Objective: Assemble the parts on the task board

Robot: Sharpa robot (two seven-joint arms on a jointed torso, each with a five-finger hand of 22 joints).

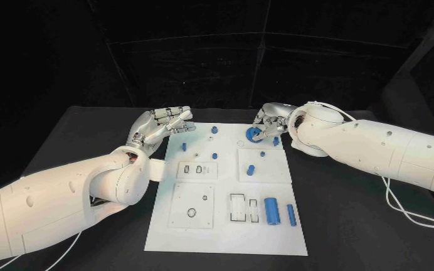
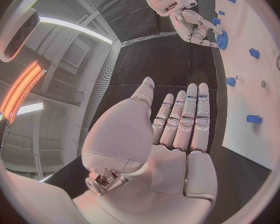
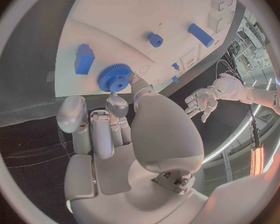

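The white task board [image 1: 226,230] lies in the middle of the black table. A blue gear [image 1: 254,135] lies flat near its far edge. My right hand [image 1: 271,122] reaches over that edge, and its thumb [image 3: 136,82] touches the rim of the gear [image 3: 114,78] while a fingertip [image 3: 117,101] sits just beside it. The left wrist view has the right hand [image 2: 199,27] at the gear [image 2: 222,39] too. My left hand [image 1: 165,124] hovers at the board's far left corner, holding nothing, its fingers [image 2: 184,117] straight and side by side.
A blue cylinder [image 1: 270,210] and a blue bar [image 1: 291,214] lie at the board's near right, beside rectangular slots [image 1: 237,207]. A blue block [image 1: 251,170] and small blue pegs [image 1: 214,130] stand further back. A thin white cable [image 1: 407,211] trails under my right arm.
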